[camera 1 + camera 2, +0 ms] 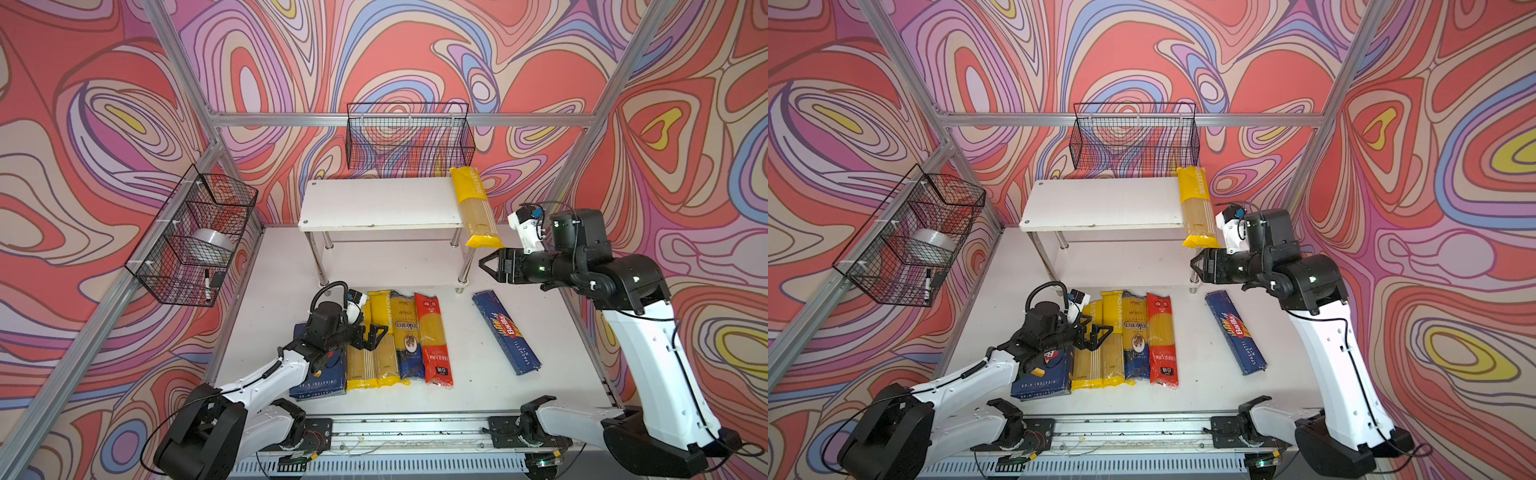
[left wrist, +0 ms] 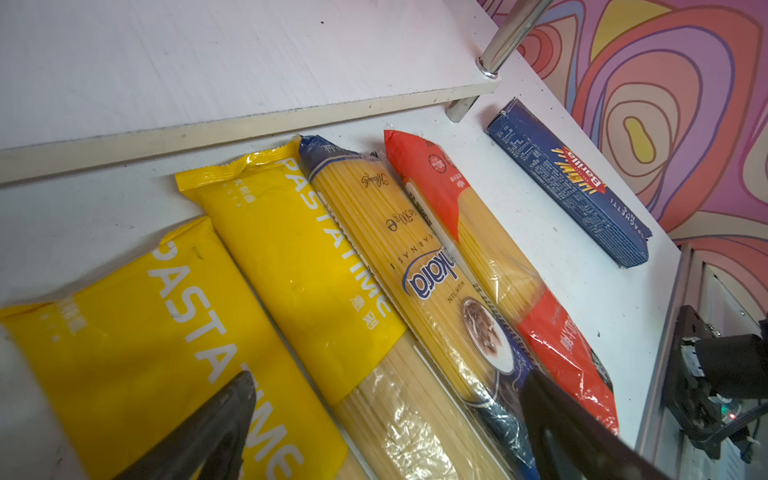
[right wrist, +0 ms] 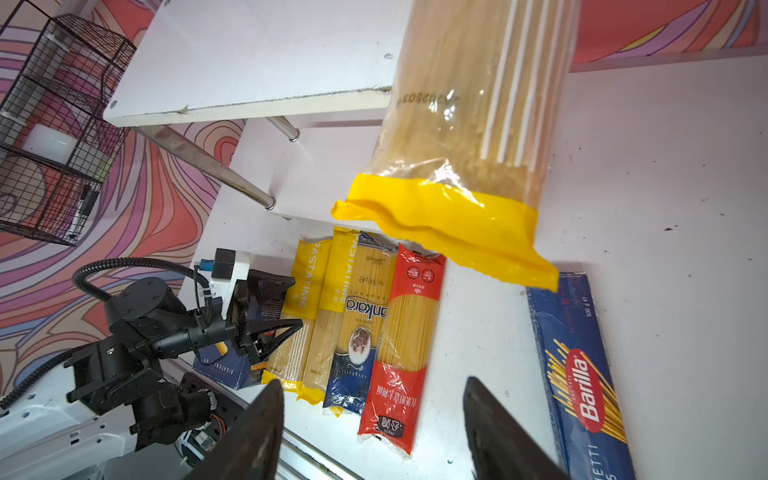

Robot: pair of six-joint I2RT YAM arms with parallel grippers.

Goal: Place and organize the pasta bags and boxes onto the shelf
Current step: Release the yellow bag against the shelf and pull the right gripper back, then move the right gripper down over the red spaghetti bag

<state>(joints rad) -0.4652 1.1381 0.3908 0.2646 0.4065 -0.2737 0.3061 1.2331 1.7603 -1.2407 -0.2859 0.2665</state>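
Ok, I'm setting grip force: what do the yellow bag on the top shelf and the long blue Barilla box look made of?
Yellow bag: thin glossy plastic film, seemingly; part is see-through with glare, and the end seal is crinkled. Long blue Barilla box: likely printed cardboard, fairly matte, with sharp folded edges.

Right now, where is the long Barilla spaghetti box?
In both top views the long Barilla box lies flat on the table, right of the red bag and apart from it, in front of the right front leg of the shelf.
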